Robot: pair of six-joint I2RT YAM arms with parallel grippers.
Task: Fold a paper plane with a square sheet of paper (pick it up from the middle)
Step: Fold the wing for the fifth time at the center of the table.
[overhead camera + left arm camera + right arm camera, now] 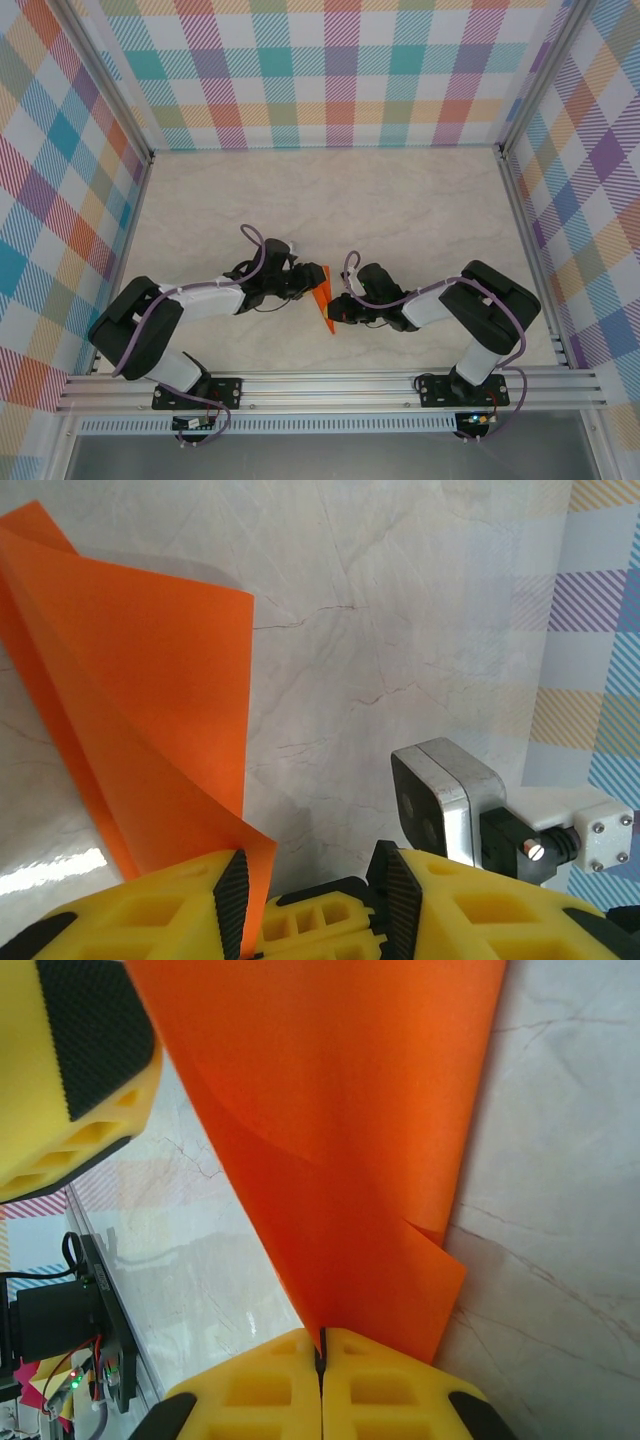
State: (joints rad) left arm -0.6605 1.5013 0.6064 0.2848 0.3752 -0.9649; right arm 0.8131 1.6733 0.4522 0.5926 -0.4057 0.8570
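Note:
The square sheet of paper point(321, 297) is bright orange and hangs folded between my two grippers near the table's front. My right gripper point(336, 308) is shut on the paper's lower edge point(340, 1110), with the jaws point(321, 1335) pressed together on the thin layer. A small folded corner sticks out at the right of that grip. My left gripper point(306, 283) is open point(311, 852). The paper point(150, 700) rests against the left gripper's left pad point(232, 900), while its right pad stands well apart from the sheet. The left gripper's finger point(80, 1050) shows beside the sheet's top in the right wrist view.
The marble-look table point(400, 200) is walled by checkered panels on three sides. An aluminium rail point(330, 385) carrying both arm bases runs along the near edge. The right arm's wrist camera point(440, 800) sits close to my left gripper's right finger.

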